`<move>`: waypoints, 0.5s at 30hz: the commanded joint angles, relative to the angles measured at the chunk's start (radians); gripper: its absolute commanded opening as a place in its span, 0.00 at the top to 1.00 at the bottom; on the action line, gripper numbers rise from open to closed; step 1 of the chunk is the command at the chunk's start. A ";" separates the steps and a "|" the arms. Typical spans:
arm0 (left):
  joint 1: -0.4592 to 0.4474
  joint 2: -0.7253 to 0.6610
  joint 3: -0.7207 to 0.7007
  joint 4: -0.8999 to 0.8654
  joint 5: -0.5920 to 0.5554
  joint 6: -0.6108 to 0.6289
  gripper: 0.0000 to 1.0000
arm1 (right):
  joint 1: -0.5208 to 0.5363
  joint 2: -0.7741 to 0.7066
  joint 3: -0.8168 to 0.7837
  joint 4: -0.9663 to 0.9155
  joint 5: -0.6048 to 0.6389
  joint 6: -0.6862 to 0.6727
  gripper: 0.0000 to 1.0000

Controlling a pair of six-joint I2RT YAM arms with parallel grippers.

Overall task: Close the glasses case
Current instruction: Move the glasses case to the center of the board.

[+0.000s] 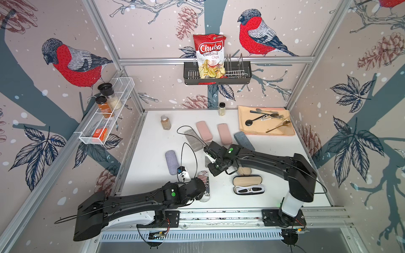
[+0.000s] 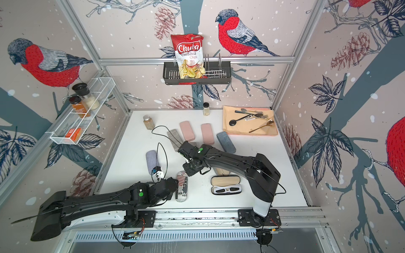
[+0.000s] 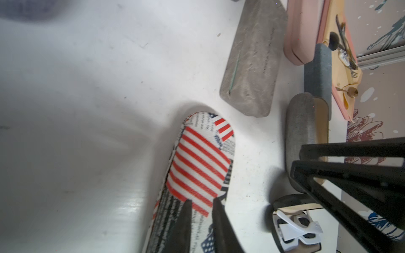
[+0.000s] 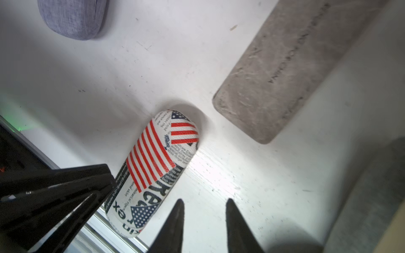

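A flag-and-newsprint glasses case [image 1: 205, 186] [image 3: 201, 162] [image 4: 153, 166] lies shut on the white table near the front edge. My left gripper [image 3: 202, 202] hovers just above its striped top, open by a narrow gap with nothing between the fingers. My right gripper [image 4: 204, 201] is open wider over bare table beside that case, holding nothing. To the right, a black glasses case [image 1: 246, 180] [image 2: 225, 181] lies open in both top views, its tan lining showing and white sunglasses [image 1: 249, 189] [image 3: 295, 225] in its lower half.
A purple case [image 1: 172, 162], a flat grey case [image 1: 194, 140], two pink cases [image 1: 203, 130] and a blue-grey case [image 1: 244, 140] lie further back. A grey case with tan lining [image 3: 302, 131] sits under the right arm. Cutlery rests on a peach cloth [image 1: 266, 129]; two spice jars [image 1: 166, 122] stand behind.
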 commanded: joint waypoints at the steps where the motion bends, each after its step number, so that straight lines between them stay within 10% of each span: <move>1: 0.056 0.047 0.044 0.078 0.019 0.158 0.53 | -0.012 -0.078 -0.037 -0.060 0.079 0.058 0.39; 10: 0.262 0.220 0.110 0.316 0.275 0.378 0.09 | -0.234 -0.262 -0.180 -0.122 0.164 0.099 0.18; 15: 0.323 0.350 0.229 0.335 0.365 0.475 0.05 | -0.339 -0.240 -0.221 -0.059 0.132 0.065 0.18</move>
